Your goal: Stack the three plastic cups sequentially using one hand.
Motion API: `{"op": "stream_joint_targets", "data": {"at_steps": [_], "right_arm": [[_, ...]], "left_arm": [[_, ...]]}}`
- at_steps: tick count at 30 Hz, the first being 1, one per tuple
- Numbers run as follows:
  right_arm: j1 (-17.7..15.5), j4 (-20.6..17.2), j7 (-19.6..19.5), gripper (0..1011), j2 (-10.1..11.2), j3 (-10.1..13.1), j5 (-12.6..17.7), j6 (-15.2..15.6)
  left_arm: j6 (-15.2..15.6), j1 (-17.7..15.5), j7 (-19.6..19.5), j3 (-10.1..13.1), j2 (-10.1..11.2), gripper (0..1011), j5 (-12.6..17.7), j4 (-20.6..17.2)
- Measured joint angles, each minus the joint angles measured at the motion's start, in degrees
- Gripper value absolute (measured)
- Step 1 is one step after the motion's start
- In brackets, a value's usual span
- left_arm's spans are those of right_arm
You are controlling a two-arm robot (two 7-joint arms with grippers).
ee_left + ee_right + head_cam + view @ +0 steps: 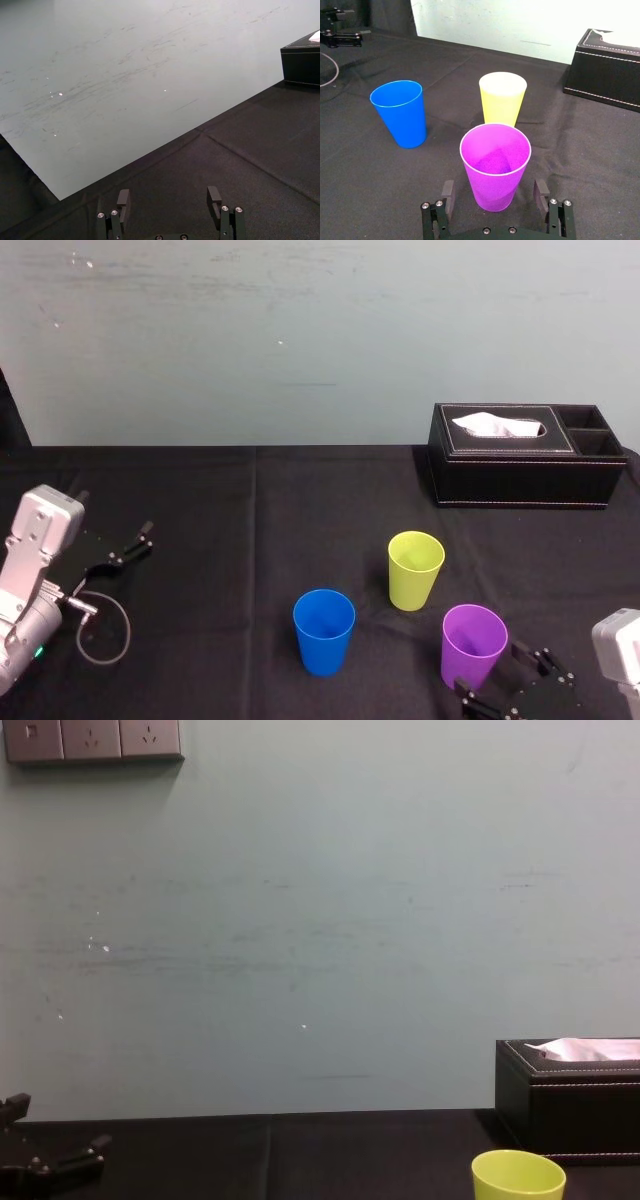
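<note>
At the lower right of the head view we see the right gripper [494, 189], claw apart, flanking the upright purple cup [473, 643]. The blue cup [323, 630] and green cup [415, 568] stand separately near centre. The left gripper [170, 197], claw apart, sits at far left.

Head view looks steeply down toward the box [520, 480]; chest view, low, faces it level; both share box and wall [300, 340].

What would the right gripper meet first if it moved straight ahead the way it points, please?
The purple cup. It stands directly ahead of the open right gripper, lined up with the gap between its fingers, so it would probably slip in between them. The green cup stands farther along roughly the same line.
</note>
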Motion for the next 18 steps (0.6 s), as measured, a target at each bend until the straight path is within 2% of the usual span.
{"op": "stream_joint_targets", "data": {"at_steps": [18], "right_arm": [[3.1, 2.3, 1.6, 1000, -4.1, 0.0, -1.7, 1.7]], "left_arm": [[0.0, 0.0, 0.0, 0.0, 0.0, 1000, 0.0, 0.0]]}}
